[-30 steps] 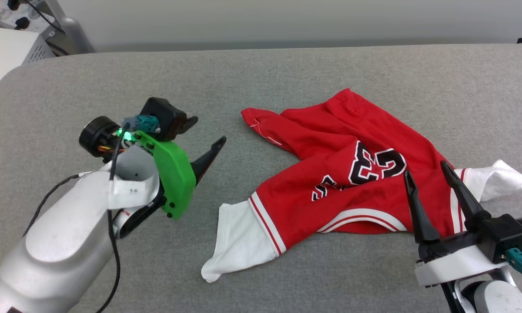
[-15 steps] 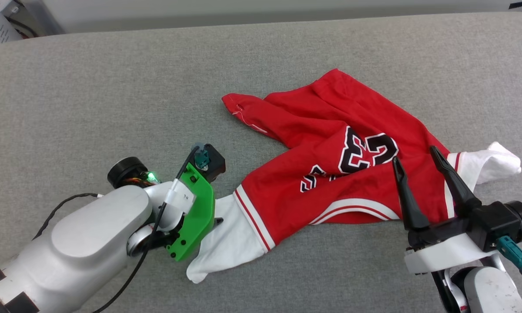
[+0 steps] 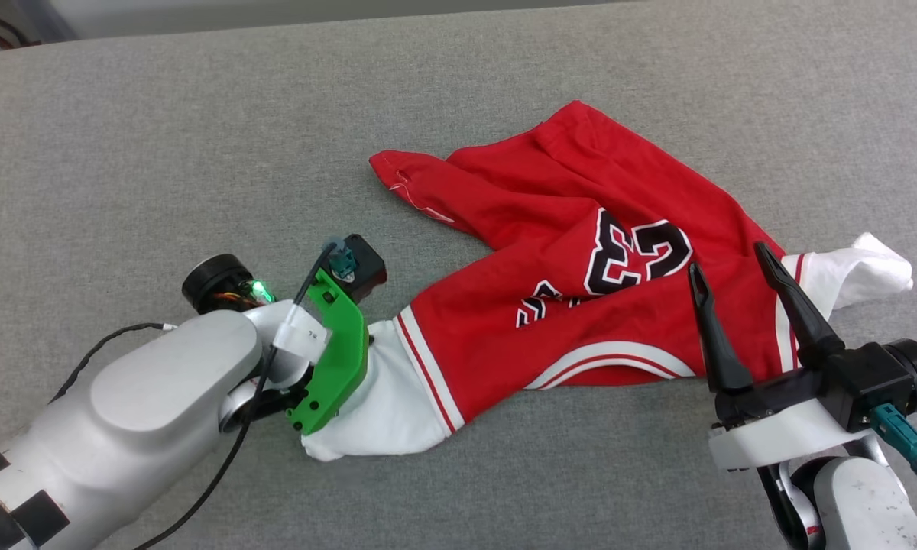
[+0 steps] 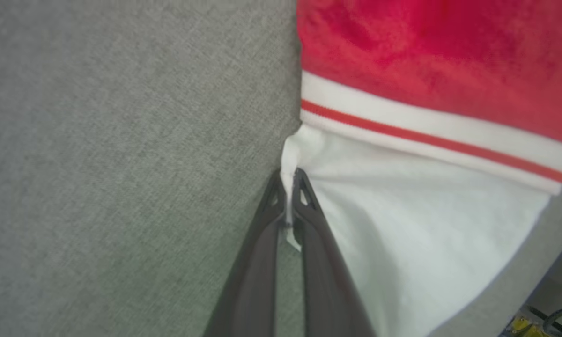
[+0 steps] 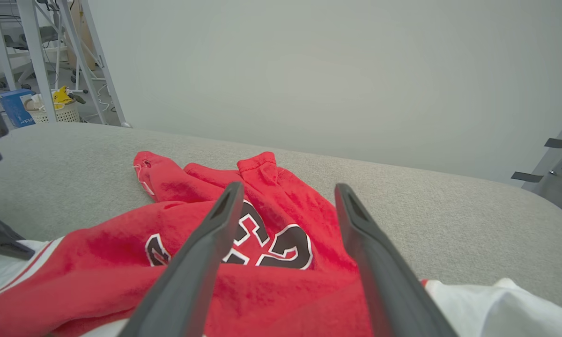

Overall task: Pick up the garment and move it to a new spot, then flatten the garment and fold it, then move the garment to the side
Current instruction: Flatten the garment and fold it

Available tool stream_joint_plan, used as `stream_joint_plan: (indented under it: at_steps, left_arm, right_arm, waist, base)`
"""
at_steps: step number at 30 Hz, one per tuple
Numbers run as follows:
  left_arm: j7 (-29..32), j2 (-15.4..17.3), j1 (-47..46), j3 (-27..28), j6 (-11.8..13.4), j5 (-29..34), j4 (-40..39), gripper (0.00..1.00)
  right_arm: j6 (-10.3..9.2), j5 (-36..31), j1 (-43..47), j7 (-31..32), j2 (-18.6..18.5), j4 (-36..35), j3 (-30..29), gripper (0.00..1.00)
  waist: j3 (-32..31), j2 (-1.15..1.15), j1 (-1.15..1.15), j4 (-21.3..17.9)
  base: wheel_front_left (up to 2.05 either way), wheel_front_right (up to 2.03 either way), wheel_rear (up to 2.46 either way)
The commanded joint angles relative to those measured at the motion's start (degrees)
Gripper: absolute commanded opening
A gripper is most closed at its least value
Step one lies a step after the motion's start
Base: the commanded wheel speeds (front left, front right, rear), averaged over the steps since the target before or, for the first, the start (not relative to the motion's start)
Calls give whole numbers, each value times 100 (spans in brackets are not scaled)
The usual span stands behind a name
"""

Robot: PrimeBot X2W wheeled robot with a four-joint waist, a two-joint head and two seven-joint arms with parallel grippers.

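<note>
The garment (image 3: 550, 221) lies crumpled on the grey padded surface (image 3: 160, 153), red with black white-outlined lettering. One white sleeve (image 3: 386, 412) points to the near left, the other (image 3: 863, 271) to the right. In the left wrist view my left gripper (image 4: 289, 175) is shut on the edge of the near-left white sleeve (image 4: 403, 224), just below the red-and-white trim. In the head view its green bracket (image 3: 332, 367) hides the fingers. My right gripper (image 3: 726, 257) hovers open over the garment's right part, near the right sleeve. In the right wrist view the red fabric (image 5: 168, 187) lies below its spread fingers (image 5: 215, 234).
The grey surface extends far to the left and back of the garment. Beyond its far left corner, the right wrist view shows a metal frame (image 5: 91, 70), a basket (image 5: 56, 110) and a blue box (image 5: 16, 107). A pale wall stands behind.
The camera has tilted. My left arm came down from left of the garment to the near-left white sleeve and shut on its edge. The right gripper stays open over the right side.
</note>
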Motion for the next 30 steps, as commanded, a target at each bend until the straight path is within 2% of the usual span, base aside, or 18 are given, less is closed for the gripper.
stream_joint_plan:
  at_steps: [1,7,11,17,23,24,25,26,30]
  left_arm:
    - [-118,74,-151,-29,-10,-36,107,0]
    - [-610,358,-571,45,-10,74,430,0]
    - [-840,396,-757,58,-10,211,888,0]
    - [-1256,186,-813,29,16,541,1898,0]
    - [-1807,-182,-521,52,5,433,2712,0]
    - [-1932,-246,-474,60,3,403,2811,9]
    - [-2061,-286,-453,61,1,412,2872,73]
    - [-2294,-323,-450,81,16,454,2939,100]
    - [-3122,-427,-317,380,185,304,3040,100]
  right_arm:
    - [-5,-39,-18,-35,20,-19,-7,100]
    - [-5,-57,-39,-35,-29,-93,28,100]
    - [-5,-65,-59,-35,-54,-150,-2,100]
    - [-5,-91,-81,-35,-35,-180,-99,100]
    - [-5,-116,-73,-35,3,-133,-141,100]
    - [-5,-120,-59,-35,2,-119,-162,100]
    - [-5,-123,-49,-35,-6,-105,-179,100]
    - [-5,-122,-45,-35,-19,-99,-202,100]
    - [-5,-118,-67,-35,-126,-133,-301,100]
  waist:
    - [-56,0,0,40]
    - [-63,0,0,-31]
    - [20,0,0,-129]
    - [147,0,0,-252]
    - [121,0,0,-290]
    - [84,0,0,-271]
    - [47,0,0,-253]
    - [-6,0,0,-229]
    - [-249,0,0,-132]
  base:
    - [0,0,0]
    - [0,0,0]
    - [0,0,0]
    - [0,0,0]
    - [0,0,0]
    - [0,0,0]
    - [0,0,0]
    - [0,0,0]
    - [0,0,0]
